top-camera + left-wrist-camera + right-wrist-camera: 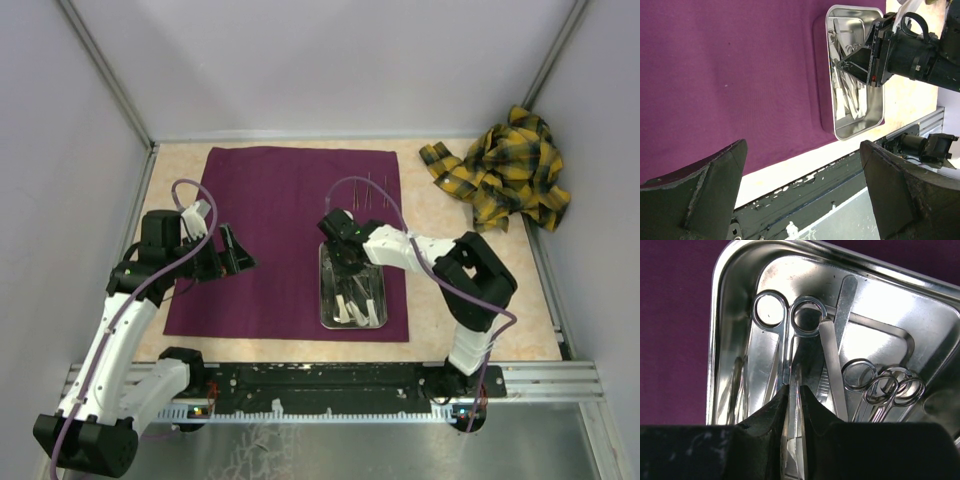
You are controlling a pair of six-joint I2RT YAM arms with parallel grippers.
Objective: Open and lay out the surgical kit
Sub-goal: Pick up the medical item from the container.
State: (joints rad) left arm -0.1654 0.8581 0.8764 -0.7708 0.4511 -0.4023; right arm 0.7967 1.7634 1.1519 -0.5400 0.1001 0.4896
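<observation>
Surgical kit laid open: the dark purple cloth wrap (270, 230) is spread flat beneath both grippers. The small rectangular shiny steel tray (352, 325) is set on it directly under the right gripper (794, 390). That gripper is lowered into the tray with its fingers nearly pressed together. Thin metal tweezers (789, 347) are between them, and the two finger rings of metal scissors are seen just ahead of the fingertips. Flat steel forceps (832, 365) lie just right of the fingers, with smaller ring-handled instruments (885, 390) farther right. The left gripper (235, 258) is held over the cloth, well apart from the tray, with its fingers spread wide and nothing between them.
</observation>
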